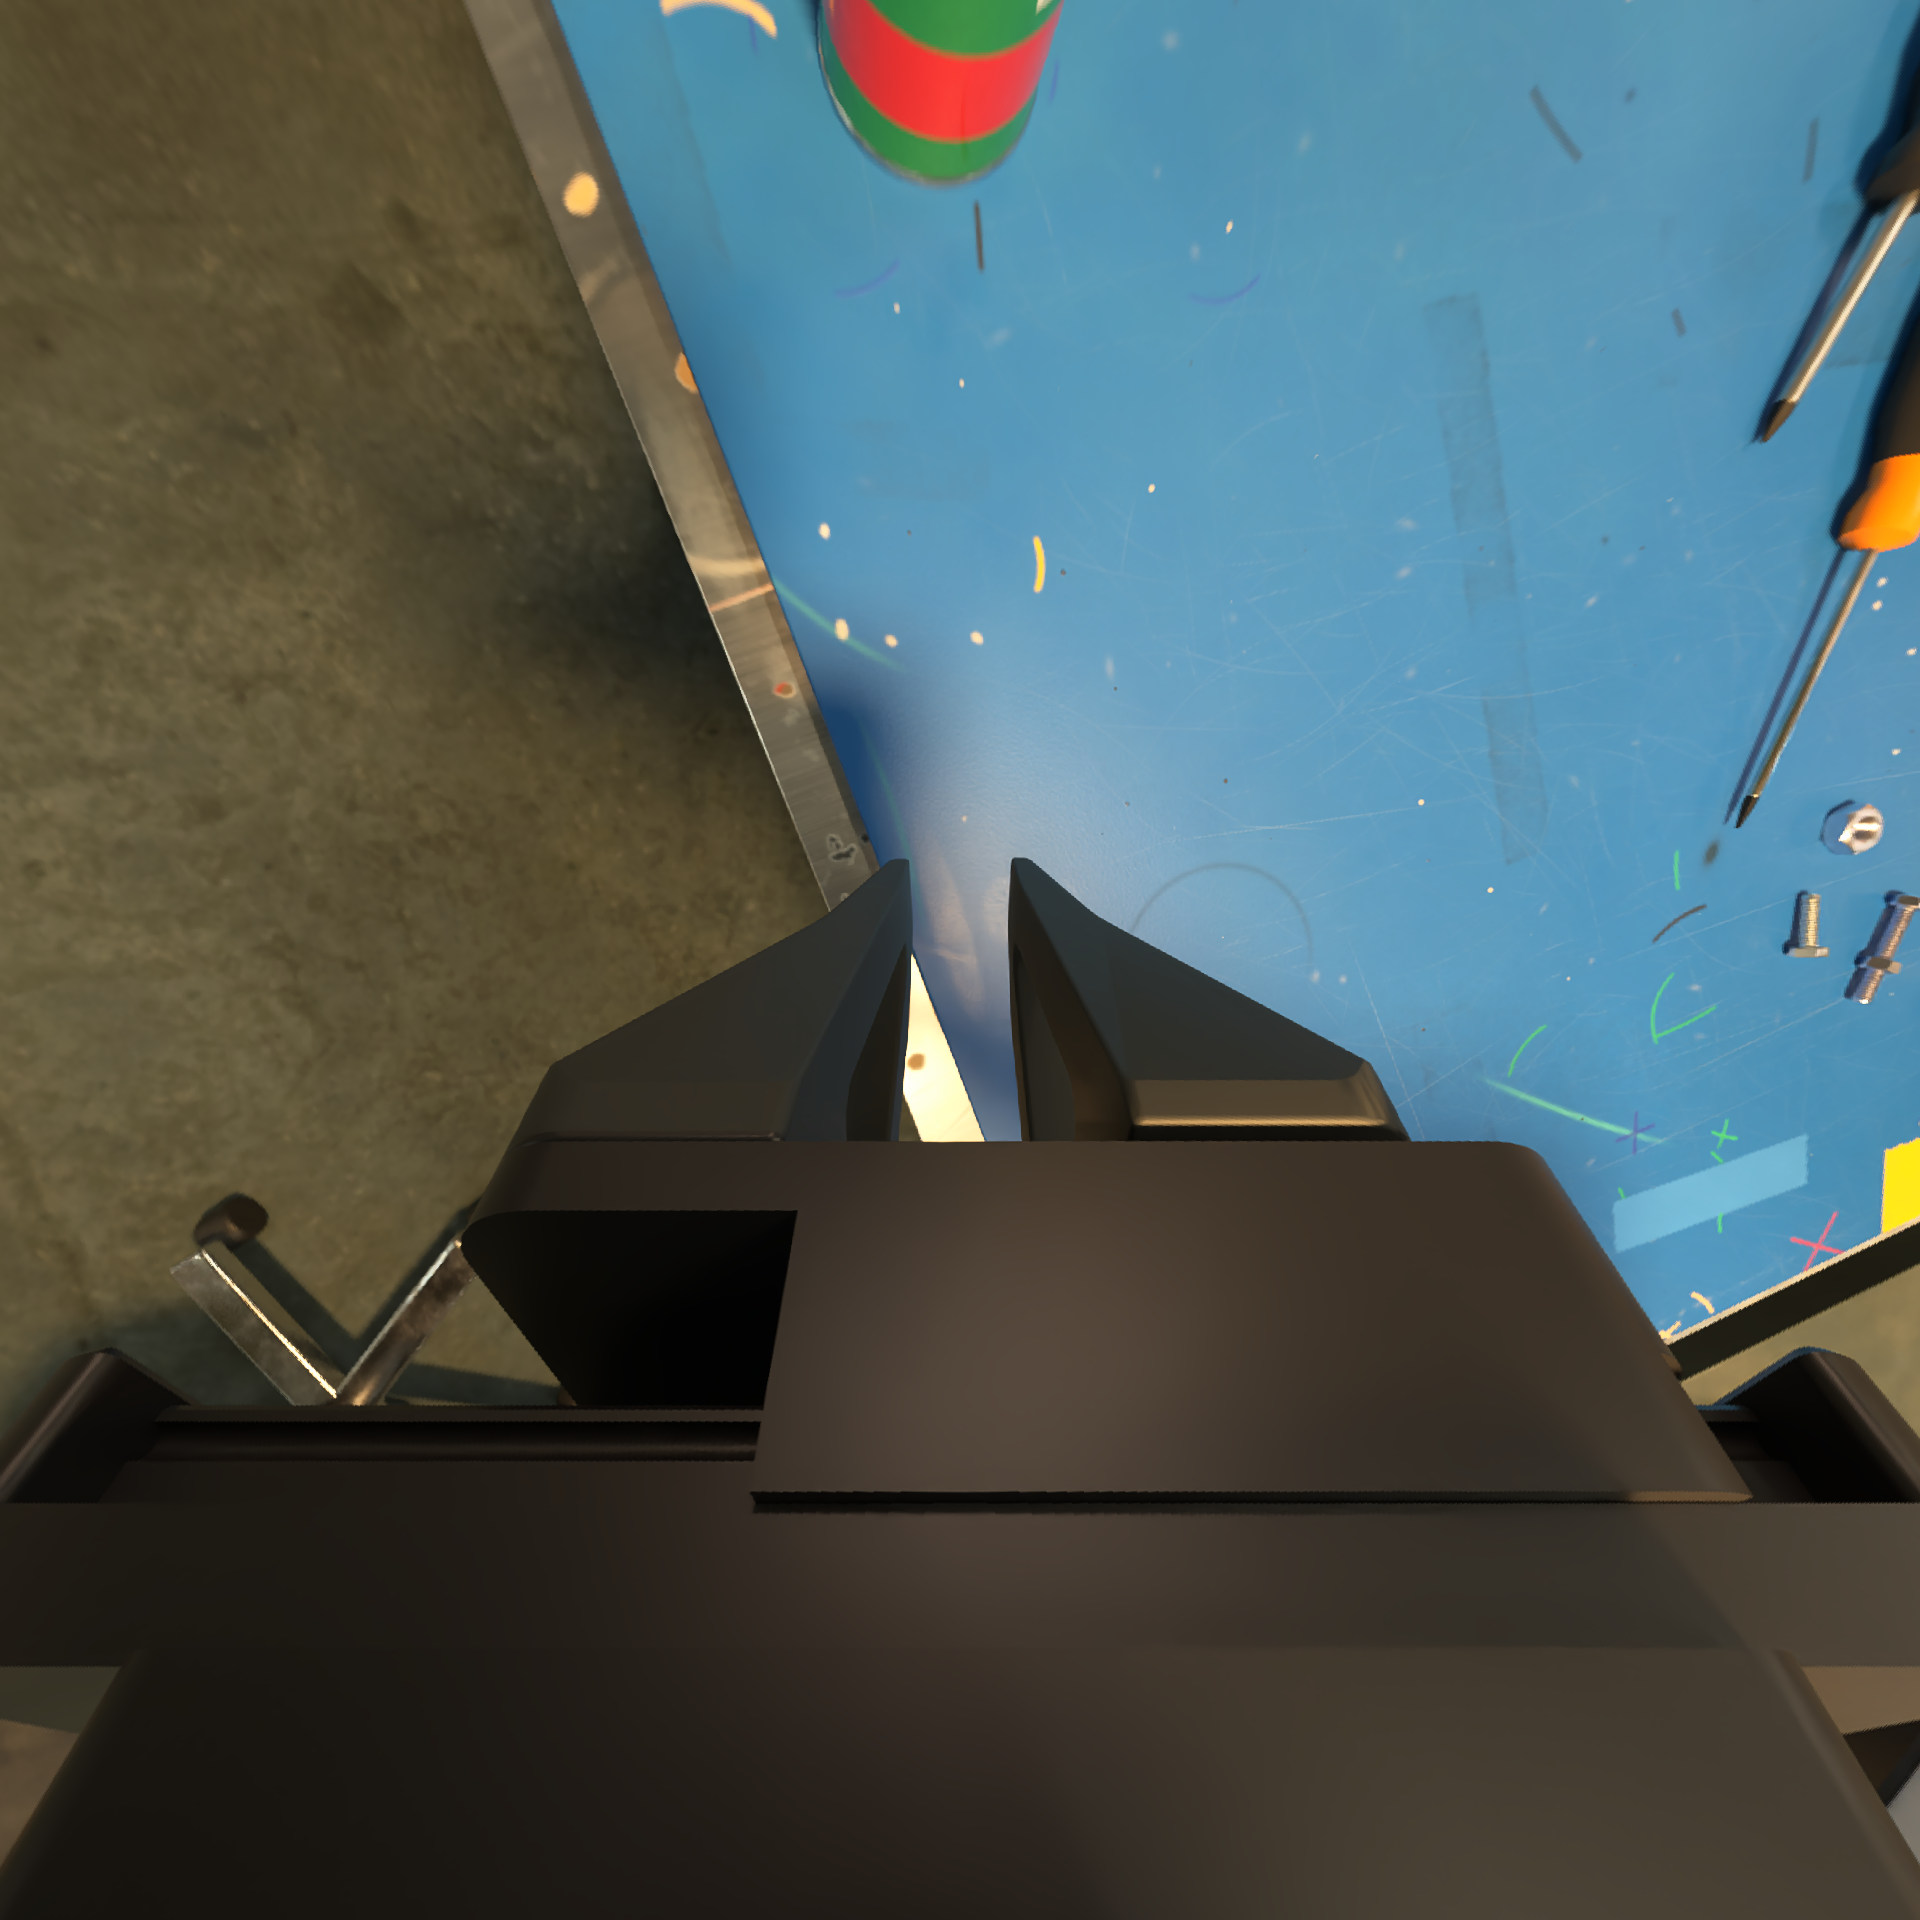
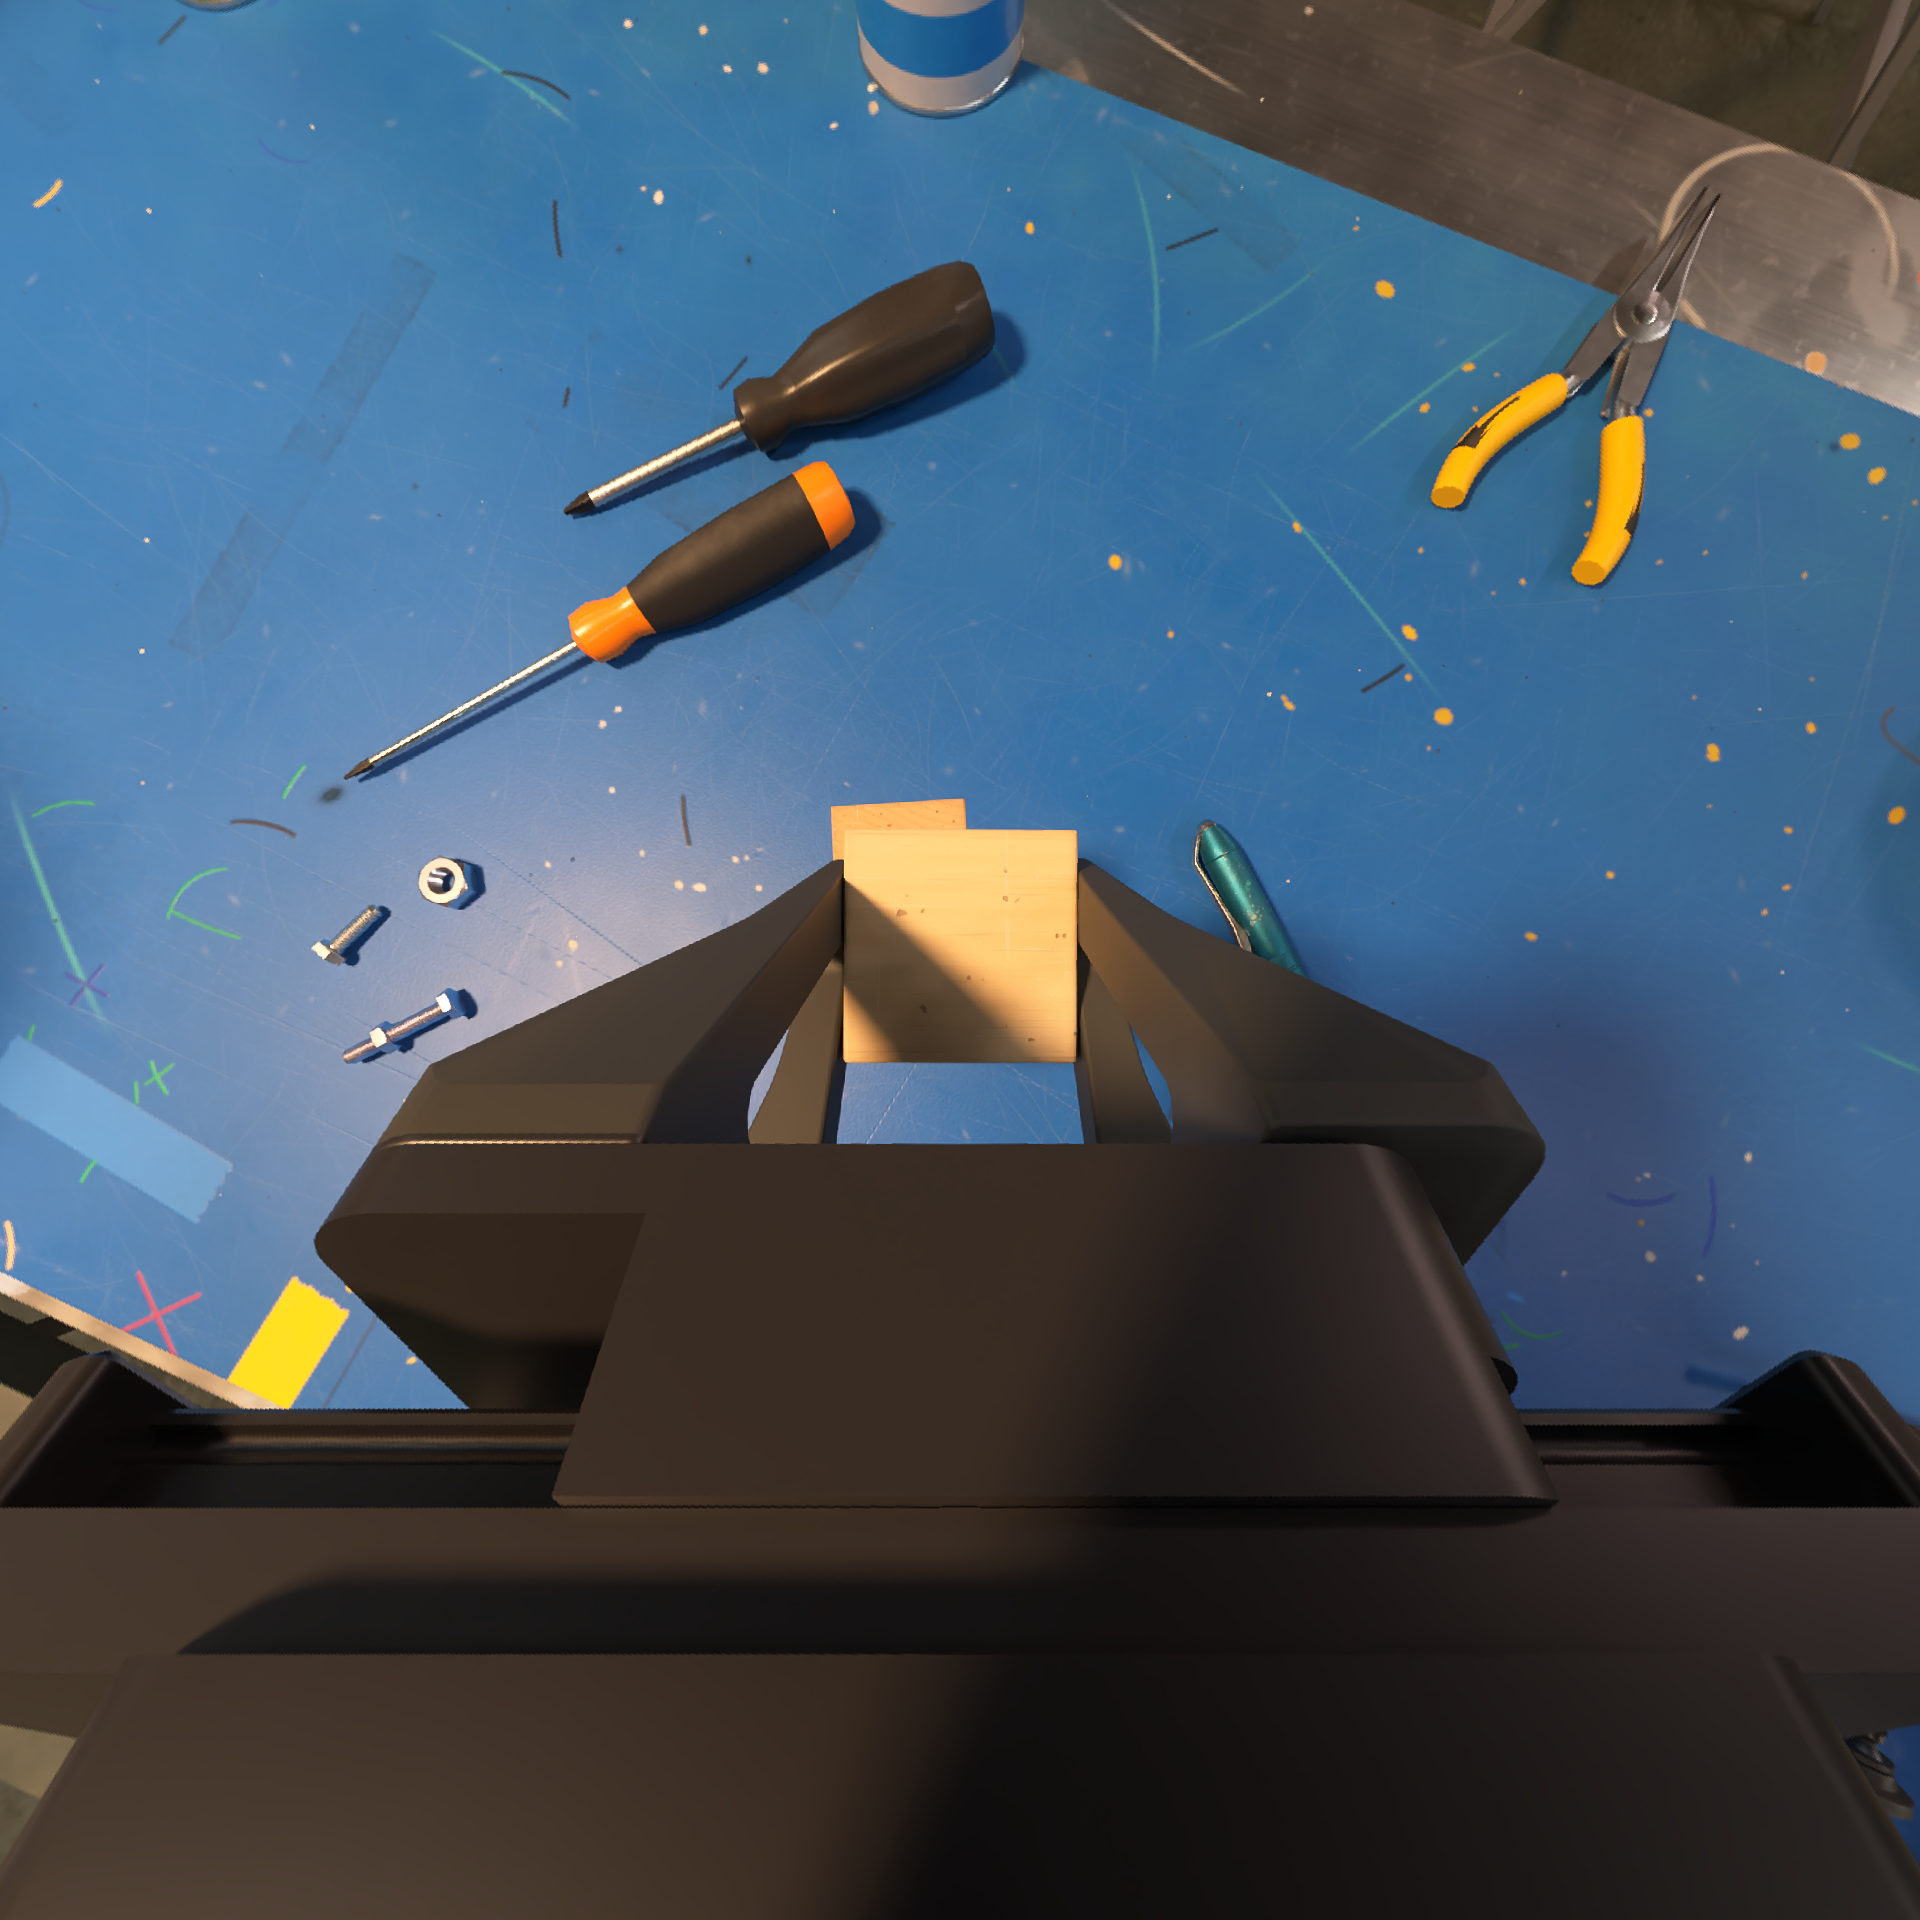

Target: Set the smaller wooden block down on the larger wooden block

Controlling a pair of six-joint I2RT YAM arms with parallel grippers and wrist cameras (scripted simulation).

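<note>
Now lower gently: right gripper [image 2: 958, 951] clamps the pale square wooden block [image 2: 958, 940] at frame centre, darker wooden block [image 2: 899, 815] peeking beyond. Square up over it above the blue bench [image 2: 1351, 675] before releasing. Left gripper [image 1: 960, 997] narrowly parted, empty.

The right gripper [image 2: 960, 935] points down toward the table, its two dark fingers [image 2: 790, 966] spread wide and pressed flat against opposite sides of a block held between them. The left gripper [image 1: 960, 904] also points downward, near the table's edge, its fingers [image 1: 883, 987] drawn close with only a narrow gap, gripping nothing.
</note>
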